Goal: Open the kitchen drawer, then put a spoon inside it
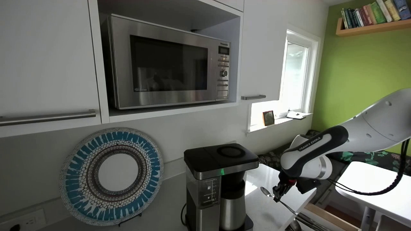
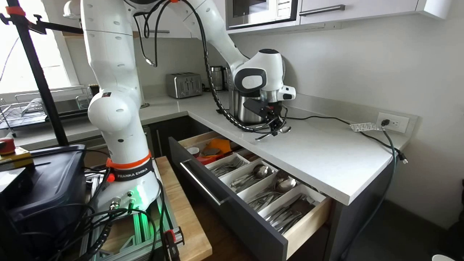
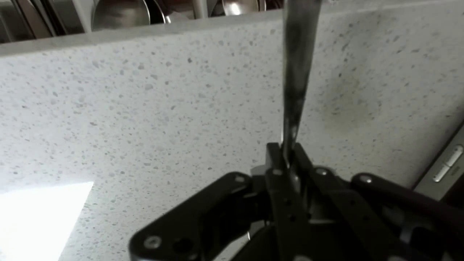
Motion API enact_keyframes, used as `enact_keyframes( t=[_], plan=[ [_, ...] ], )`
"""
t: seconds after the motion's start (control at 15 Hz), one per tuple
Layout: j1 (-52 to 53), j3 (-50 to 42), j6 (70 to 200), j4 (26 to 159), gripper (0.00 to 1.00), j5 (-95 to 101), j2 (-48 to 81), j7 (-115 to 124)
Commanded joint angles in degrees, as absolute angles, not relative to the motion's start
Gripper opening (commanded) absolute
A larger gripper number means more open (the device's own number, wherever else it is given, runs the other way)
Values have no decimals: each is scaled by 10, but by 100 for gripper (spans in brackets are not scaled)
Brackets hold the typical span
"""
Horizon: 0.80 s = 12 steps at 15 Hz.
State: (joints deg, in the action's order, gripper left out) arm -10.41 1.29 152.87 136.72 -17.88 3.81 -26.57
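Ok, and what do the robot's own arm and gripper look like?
The arm is mostly white, with rounded segments, dark accents and FRANKA EMIKA lettering. An orange band rings its base, and a black cable loops beside the arm. The gripper is black, with slim fingers and silvery screws.

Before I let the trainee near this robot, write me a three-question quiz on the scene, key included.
1. True or false: the drawer stands open, with cutlery inside.
2. The gripper is: (a) wide open, (b) shut on the spoon, (c) resting in the drawer.
3. Fill in: the coffee maker stands on the ____.

Key: 1. True. 2. b. 3. Counter.
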Motion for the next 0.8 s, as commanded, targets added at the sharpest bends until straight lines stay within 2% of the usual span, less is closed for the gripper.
enact_keyframes(
  t=[0.0,0.33,0.73],
  plan=[
    [-88,-3,1534,1456,2,-225,-50,-325],
    [-58,-46,1511,1532,2,-218,-124,-342],
    [-75,-72,1467,1602,2,-79,-181,-255]
  ],
)
